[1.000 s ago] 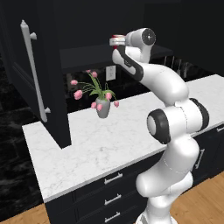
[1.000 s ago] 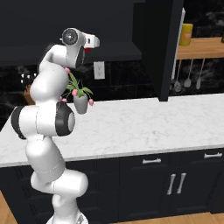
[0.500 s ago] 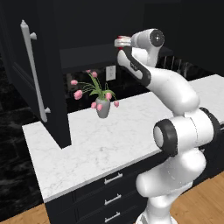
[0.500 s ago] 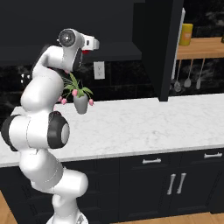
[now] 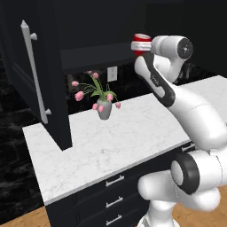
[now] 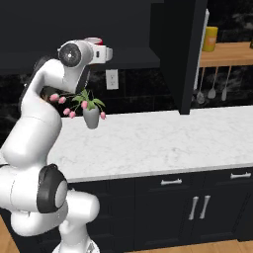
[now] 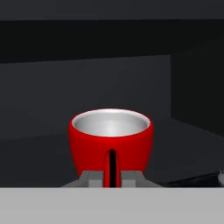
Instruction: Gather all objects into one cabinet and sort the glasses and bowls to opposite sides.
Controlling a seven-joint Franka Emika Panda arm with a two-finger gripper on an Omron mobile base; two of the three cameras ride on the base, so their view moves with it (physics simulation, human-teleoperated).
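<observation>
A small red cup (image 7: 110,142) with a pale inside sits upright in my gripper (image 7: 111,177), which is shut on the cup's handle. In the left base view the cup (image 5: 142,43) hangs high above the counter, at the level of the black cabinet's dark shelf (image 5: 97,55), with the gripper (image 5: 142,48) right under and behind it. The cabinet door (image 5: 35,75) with its long silver bar handle stands open to the left. Behind the cup, the hand view looks into the dark cabinet interior (image 7: 52,153). From the right base view, a sliver of the cup (image 6: 96,41) shows above the hand. The bowl is out of view.
A grey vase of pink tulips (image 5: 104,111) stands on the white marble counter (image 5: 111,142) below the cabinet. Black drawers (image 5: 114,181) run under the counter. A tall black door (image 6: 185,54), a yellow object (image 6: 211,38) and hanging utensils (image 6: 212,84) are at the right.
The hand has carried the red cup to the right in the left base view, along the cabinet front at shelf height. The arm's elbow has swung with it. The grip has not changed.
</observation>
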